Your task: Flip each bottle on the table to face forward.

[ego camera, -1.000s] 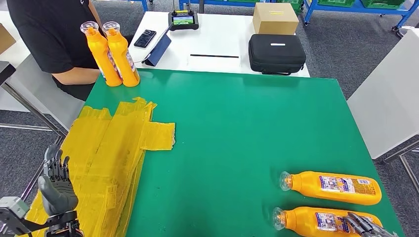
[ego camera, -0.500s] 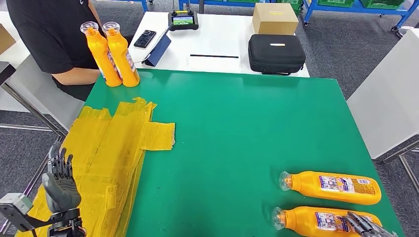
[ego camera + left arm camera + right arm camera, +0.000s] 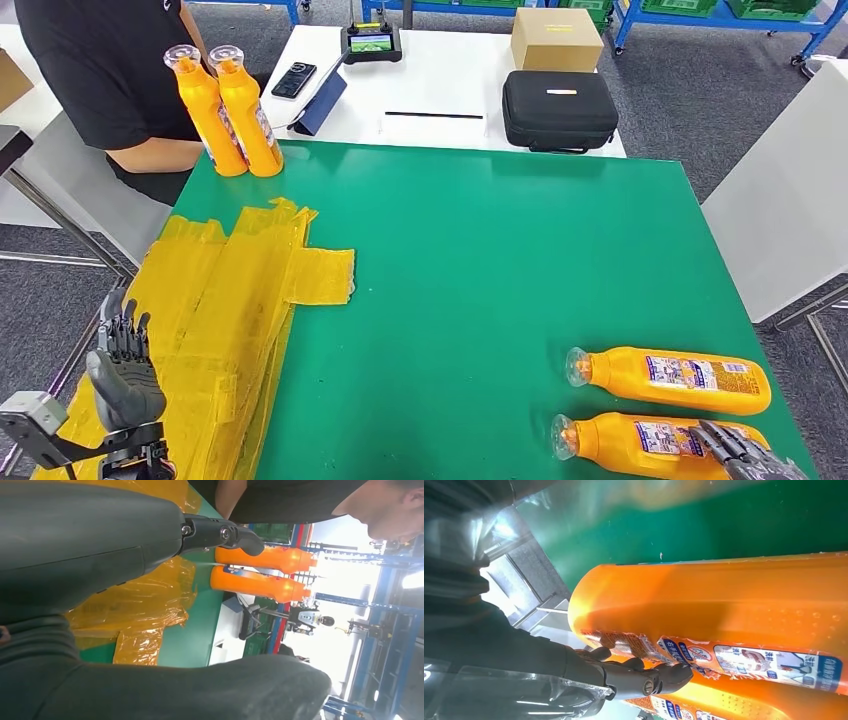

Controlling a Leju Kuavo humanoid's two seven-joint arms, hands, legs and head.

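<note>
Our right hand (image 3: pixel 742 452) with fingers resting on the nearer lying orange plastic bottle (image 3: pixel 640 446), grasp unclear, second lying orange bottle (image 3: pixel 670 378) just beyond it, our left hand (image 3: pixel 122 372) empty, fingers apart, beside crinkled yellow film (image 3: pixel 230 300)

Grey carpet floor (image 3: pixel 690 90). White desk (image 3: pixel 440 85) behind green table (image 3: pixel 480 260), holding black case (image 3: pixel 558 108), cardboard box (image 3: pixel 556 38), phone (image 3: pixel 293 77), controller (image 3: pixel 371 40). Blue racks (image 3: pixel 720 12) at back. White panel (image 3: pixel 790 190) to the right.
</note>
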